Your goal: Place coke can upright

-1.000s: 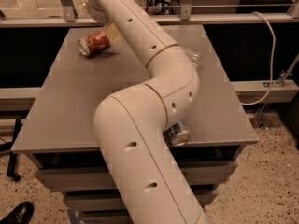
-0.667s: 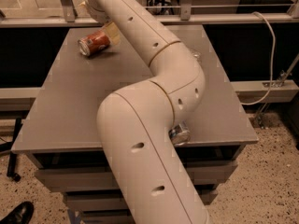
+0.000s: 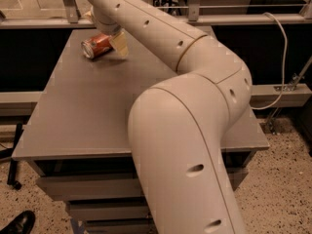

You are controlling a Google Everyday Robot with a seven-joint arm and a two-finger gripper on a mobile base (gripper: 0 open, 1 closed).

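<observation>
The coke can (image 3: 96, 47) is red with a silver end. It lies on its side at the far left of the grey table (image 3: 73, 116), silver end pointing left. My gripper (image 3: 115, 42) is at the end of the long beige arm and comes down just right of the can, close against its right end. I cannot tell if it touches the can. The arm's big elbow (image 3: 195, 130) fills the middle and right of the camera view and hides the table's right part.
A metal rail (image 3: 234, 18) runs behind the table's far edge. A white cable (image 3: 282, 48) hangs at the right. Drawers (image 3: 87, 189) sit under the tabletop. A black shoe (image 3: 17, 223) is on the speckled floor at bottom left.
The arm's elbow has swung right and nearer the camera, now covering the silver thing at the table's front edge. The coke can still lies in the same spot.
</observation>
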